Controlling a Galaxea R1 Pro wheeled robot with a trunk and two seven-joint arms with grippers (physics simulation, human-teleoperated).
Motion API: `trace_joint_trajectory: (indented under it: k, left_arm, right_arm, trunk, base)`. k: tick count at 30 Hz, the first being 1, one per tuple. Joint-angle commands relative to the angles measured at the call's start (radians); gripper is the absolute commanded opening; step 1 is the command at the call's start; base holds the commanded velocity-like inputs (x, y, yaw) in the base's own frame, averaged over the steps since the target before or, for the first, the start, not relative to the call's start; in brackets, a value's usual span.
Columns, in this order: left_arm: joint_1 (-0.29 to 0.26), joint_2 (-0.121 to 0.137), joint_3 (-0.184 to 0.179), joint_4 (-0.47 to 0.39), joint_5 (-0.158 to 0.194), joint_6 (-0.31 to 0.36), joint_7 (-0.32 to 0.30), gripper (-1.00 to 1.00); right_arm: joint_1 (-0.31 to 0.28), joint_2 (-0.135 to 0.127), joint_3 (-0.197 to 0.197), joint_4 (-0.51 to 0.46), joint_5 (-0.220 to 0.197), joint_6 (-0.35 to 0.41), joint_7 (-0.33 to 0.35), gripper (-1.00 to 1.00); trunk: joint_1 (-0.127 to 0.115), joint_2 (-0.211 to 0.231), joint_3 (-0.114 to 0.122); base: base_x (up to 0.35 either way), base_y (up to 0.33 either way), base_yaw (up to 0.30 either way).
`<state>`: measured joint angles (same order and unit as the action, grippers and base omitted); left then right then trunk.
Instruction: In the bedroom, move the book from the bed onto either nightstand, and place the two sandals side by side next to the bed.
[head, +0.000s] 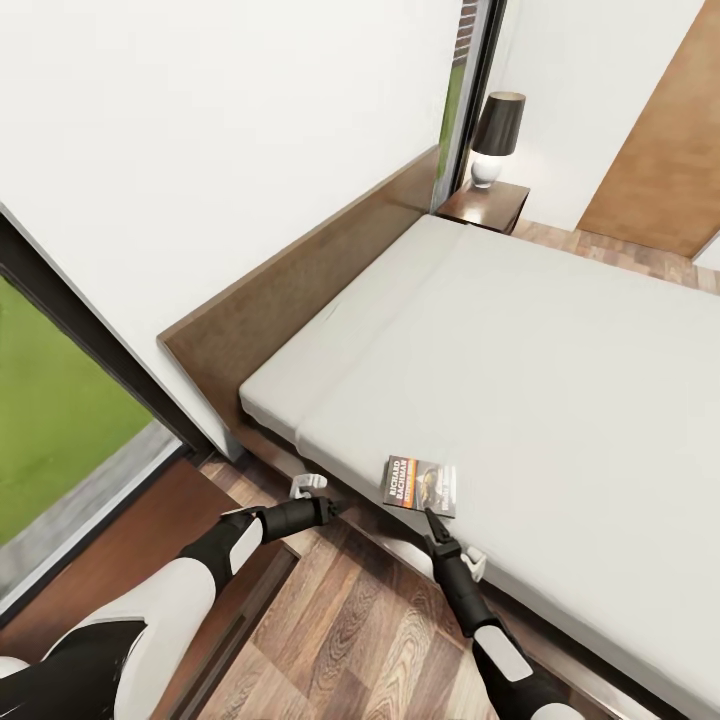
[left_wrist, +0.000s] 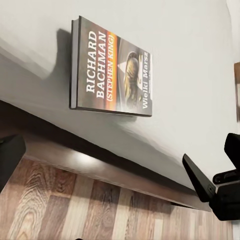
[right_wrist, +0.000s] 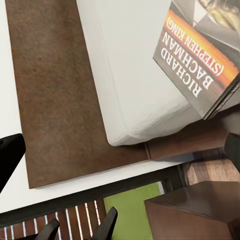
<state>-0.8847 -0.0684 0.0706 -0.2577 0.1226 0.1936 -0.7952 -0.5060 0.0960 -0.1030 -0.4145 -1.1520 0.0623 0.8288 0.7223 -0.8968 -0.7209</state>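
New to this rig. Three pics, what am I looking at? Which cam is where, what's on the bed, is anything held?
These are simulator renders of a wheeled robot with two arms. The big picture is from its head camera, looking down over both arms. The other two come from cameras near each hand, looking along the fingers.

The bed has a dark headboard and a pale mattress. A book lies flat near the mattress's edge, cover up, reading "Richard Bachman". A nightstand with a lamp stands at the far side of the bed.

The right hand points at the book from just short of it. The left hand is lower, beside the bed frame. Neither holds anything; the wrist pictures show each hand's fingers spread.
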Motion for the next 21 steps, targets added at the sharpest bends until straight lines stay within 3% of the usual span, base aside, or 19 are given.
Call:
trace_joint_trajectory:
  k: [1,21]
  left_arm:
    - [0.0,-0.001,0.007,0.0,0.002,0.01,-0.004,1.0]
    - [0.0,-0.002,0.006,0.0,0.002,0.01,-0.004,1.0]
  right_arm:
    - [-0.001,0.001,-0.002,0.001,-0.006,0.007,0.004,1.0]
    - [-0.002,0.001,-0.003,0.003,-0.011,0.004,0.001,1.0]
  trunk:
    - [0.0,-0.001,-0.001]
    - [0.0,-0.001,-0.001]
  base:
    - [0.0,0.0,0.0]
    - [0.0,0.0,0.0]
